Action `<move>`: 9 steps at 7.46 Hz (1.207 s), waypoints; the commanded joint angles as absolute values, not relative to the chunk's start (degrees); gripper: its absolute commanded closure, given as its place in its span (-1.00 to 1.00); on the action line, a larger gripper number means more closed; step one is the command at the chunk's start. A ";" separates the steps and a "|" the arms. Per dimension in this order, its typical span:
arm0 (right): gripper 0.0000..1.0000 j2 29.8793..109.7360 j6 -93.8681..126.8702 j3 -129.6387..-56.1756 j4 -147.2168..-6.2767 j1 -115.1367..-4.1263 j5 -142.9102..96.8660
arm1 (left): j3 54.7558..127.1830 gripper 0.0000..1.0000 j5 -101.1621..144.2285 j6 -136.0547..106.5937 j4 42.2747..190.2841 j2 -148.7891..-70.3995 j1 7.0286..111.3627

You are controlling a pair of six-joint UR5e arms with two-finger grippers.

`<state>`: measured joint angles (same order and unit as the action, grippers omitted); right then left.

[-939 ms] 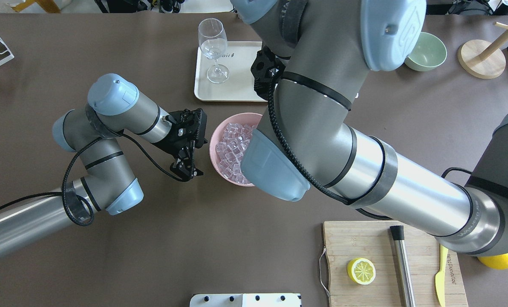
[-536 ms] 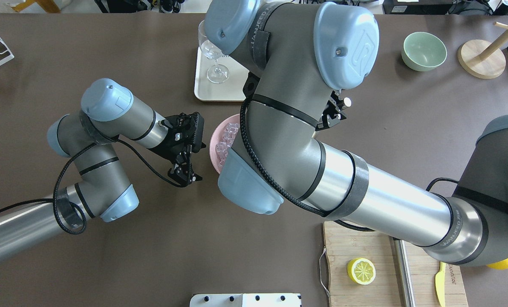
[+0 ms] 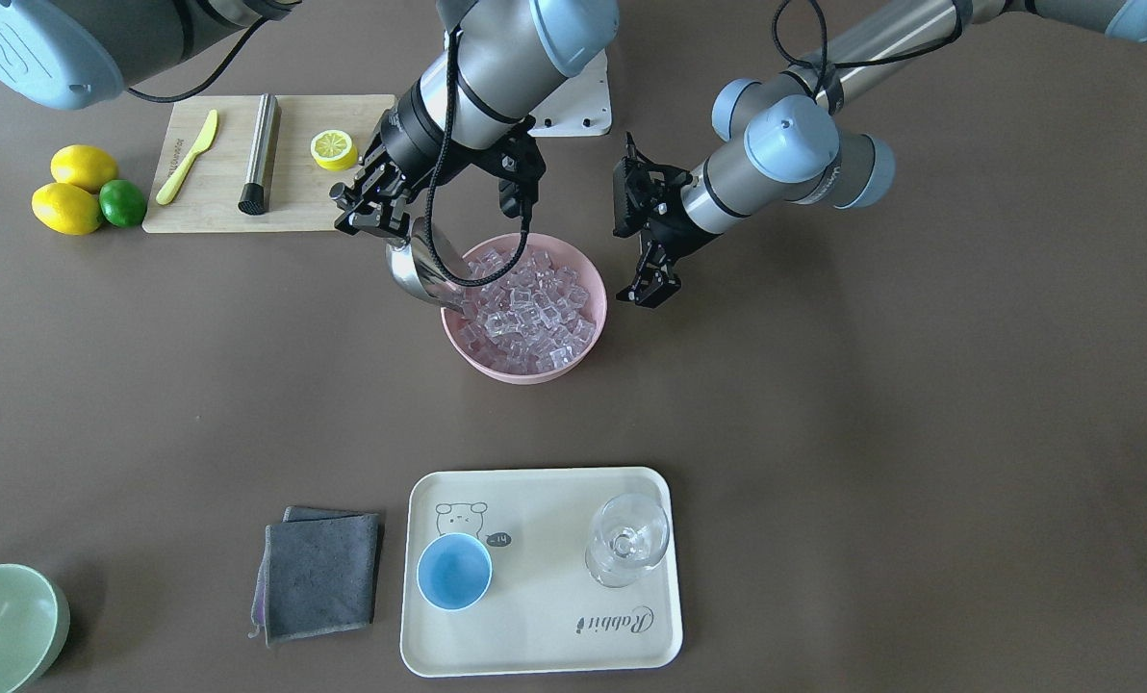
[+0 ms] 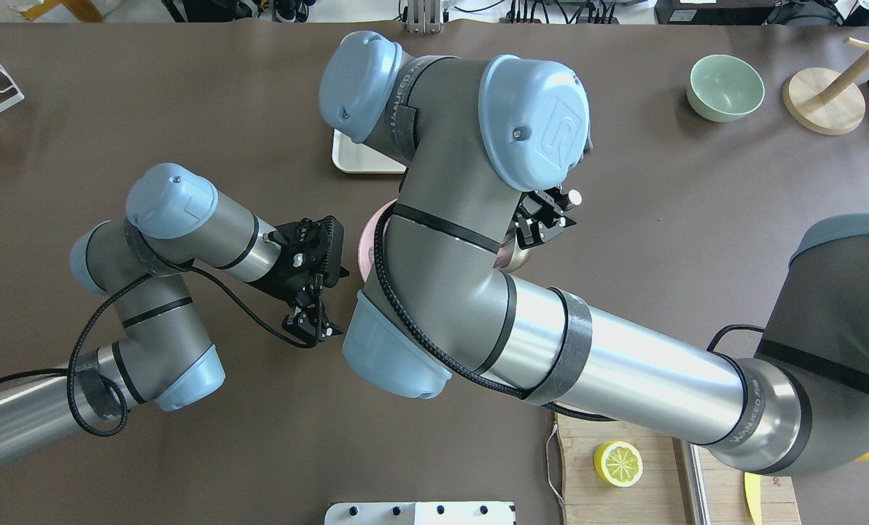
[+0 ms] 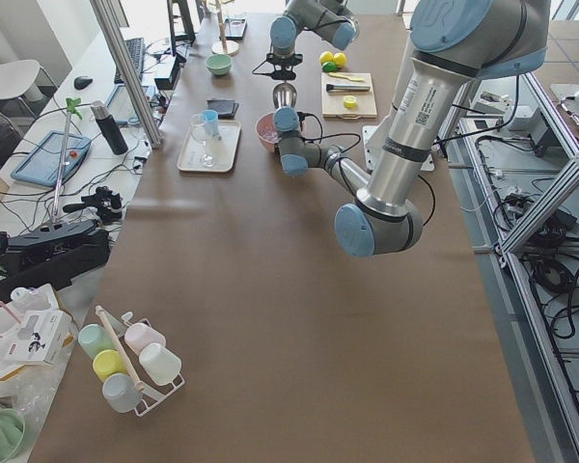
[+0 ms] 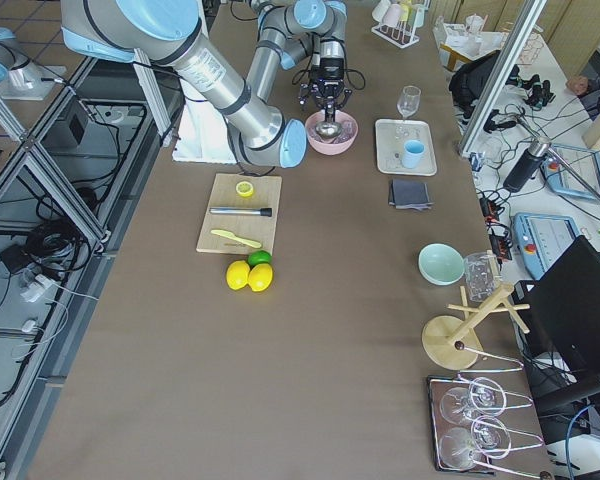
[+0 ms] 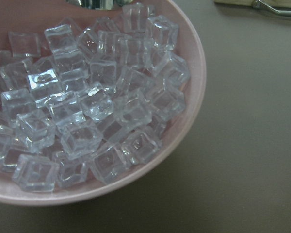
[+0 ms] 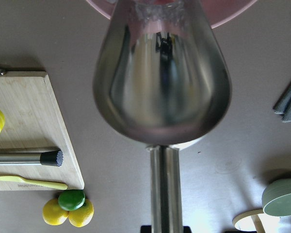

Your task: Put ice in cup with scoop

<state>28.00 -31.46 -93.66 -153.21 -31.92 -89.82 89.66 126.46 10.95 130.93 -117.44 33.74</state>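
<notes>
Two arms are working at the pink bowl (image 3: pixel 525 371). The R arm (image 4: pixel 478 219), bulkiest in the overhead view, is arching right over the bowl and hiding most of it there. The L arm (image 4: pixel 179 211) is bending in from the bowl's other side. The bamboo cutting board (image 3: pixel 294 197) is lying near the bowl on the robot side, toward the R arm. The cream tray (image 3: pixel 535 616) is sitting well apart from the bowl on the operators' side. The bowl itself is resting on the table btwn the two grippers.

The R gripper (image 3: pixel 373 214) is clamping tight on the handle of the scoop (image 3: pixel 424 269), just outside the bowl's rim on the cutting-board side. The L gripper (image 3: pixel 652 287) is hovering just beside the opposite rim w/o touching it, jaws apart and gripping nothing.

The scoop is tilting down over the rim, front lip touching the ice (image 3: pixel 530 313) at the bowl's edge; its pan is showing bare mirror steel in the R wrist view. The cup (image 3: pixel 453 571) is standing upright on the tray, well apart from the bowl, its inside showing plain blue. The ice is lying heaped in the bowl, cubes piling to approx rim level.
</notes>
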 commanded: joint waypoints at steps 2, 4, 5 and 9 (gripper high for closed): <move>1.00 26.98 -30.85 -89.93 -152.76 -30.41 -88.60 | 88.34 -0.98 124.80 11.07 130.43 -118.12 33.84; 1.00 26.72 -28.66 -88.78 -151.53 -30.15 -88.51 | 85.89 -0.98 124.72 10.81 130.08 -120.74 34.27; 1.00 26.63 -28.65 -87.73 -149.35 -30.06 -88.33 | 84.83 -0.98 124.37 10.64 130.08 -122.07 34.19; 1.00 27.59 -25.50 -86.84 -141.96 -30.06 -88.33 | 83.50 -0.98 124.37 10.63 130.08 -123.13 34.45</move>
<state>26.88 -27.36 -86.95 -145.24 -30.10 -88.40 83.73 124.37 10.64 130.08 -122.99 34.33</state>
